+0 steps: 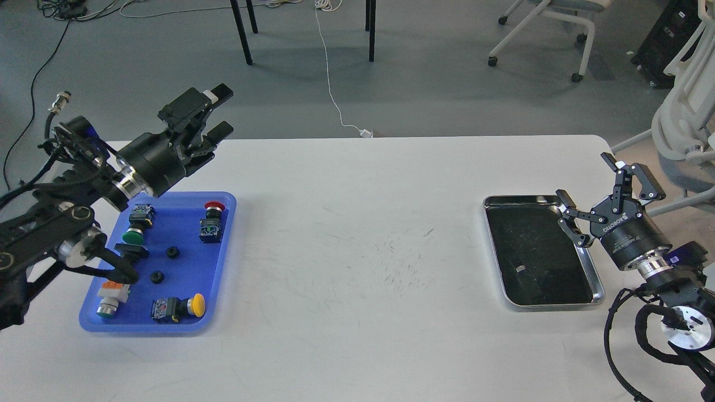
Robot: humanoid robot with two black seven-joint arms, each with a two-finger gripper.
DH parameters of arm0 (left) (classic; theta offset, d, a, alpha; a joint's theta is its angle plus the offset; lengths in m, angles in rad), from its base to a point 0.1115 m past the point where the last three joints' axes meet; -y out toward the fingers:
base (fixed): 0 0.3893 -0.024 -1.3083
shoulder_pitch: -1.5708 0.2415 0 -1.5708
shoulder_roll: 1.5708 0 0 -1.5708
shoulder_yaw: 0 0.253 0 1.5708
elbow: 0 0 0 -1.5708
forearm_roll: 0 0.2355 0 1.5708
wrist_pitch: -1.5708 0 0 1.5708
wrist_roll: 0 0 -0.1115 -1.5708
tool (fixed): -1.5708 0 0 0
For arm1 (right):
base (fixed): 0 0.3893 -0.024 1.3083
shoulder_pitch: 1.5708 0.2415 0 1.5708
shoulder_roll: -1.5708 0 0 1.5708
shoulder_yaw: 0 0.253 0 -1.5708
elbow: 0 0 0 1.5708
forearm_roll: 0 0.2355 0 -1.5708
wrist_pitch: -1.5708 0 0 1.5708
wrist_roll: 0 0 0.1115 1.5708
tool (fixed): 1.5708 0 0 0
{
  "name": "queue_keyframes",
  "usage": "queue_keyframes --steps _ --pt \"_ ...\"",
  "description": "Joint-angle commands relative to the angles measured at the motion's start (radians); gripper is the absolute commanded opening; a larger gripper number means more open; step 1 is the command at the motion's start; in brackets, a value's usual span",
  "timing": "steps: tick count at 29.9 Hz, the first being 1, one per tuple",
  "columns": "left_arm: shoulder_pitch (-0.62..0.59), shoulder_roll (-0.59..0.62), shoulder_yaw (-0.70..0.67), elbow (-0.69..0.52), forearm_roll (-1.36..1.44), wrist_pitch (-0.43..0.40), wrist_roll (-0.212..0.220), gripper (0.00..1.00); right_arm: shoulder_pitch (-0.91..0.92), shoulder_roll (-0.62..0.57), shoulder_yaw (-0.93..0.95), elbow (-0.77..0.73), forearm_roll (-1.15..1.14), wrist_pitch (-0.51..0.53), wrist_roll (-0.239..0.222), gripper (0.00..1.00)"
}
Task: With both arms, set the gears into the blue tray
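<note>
Two tiny black gears lie in the blue tray at the table's left: one gear near the middle, the other gear just below it. My left gripper is raised above the tray's far edge, pointing up and right, open and empty. At the right, my right gripper hovers over the right rim of the silver tray, open with nothing between its fingers.
Several coloured push-button switches share the blue tray: red, green, yellow, orange-grey. A silver metal tray with a dark inside sits at the right. Chairs and cables stand beyond the table.
</note>
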State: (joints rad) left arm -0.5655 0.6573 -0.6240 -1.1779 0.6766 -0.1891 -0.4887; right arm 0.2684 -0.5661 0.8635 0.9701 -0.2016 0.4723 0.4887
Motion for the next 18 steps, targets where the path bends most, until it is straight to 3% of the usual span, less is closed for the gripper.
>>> queue_keyframes --steps 1,11,16,18 --pt "0.159 -0.117 -0.21 -0.002 -0.009 0.002 0.0 0.98 -0.003 0.0 -0.001 0.01 0.001 -0.053 0.0 0.99" --pt "0.274 -0.235 -0.342 0.024 -0.025 -0.038 0.036 0.98 -0.003 0.015 0.015 0.015 0.002 -0.066 0.0 0.99" --pt "0.308 -0.277 -0.414 0.027 -0.025 -0.073 0.122 0.98 -0.009 0.014 0.035 0.022 0.002 -0.061 0.0 0.99" --pt "0.311 -0.283 -0.419 0.027 -0.029 -0.073 0.134 0.98 -0.015 0.014 0.035 0.033 0.002 -0.061 0.0 0.99"
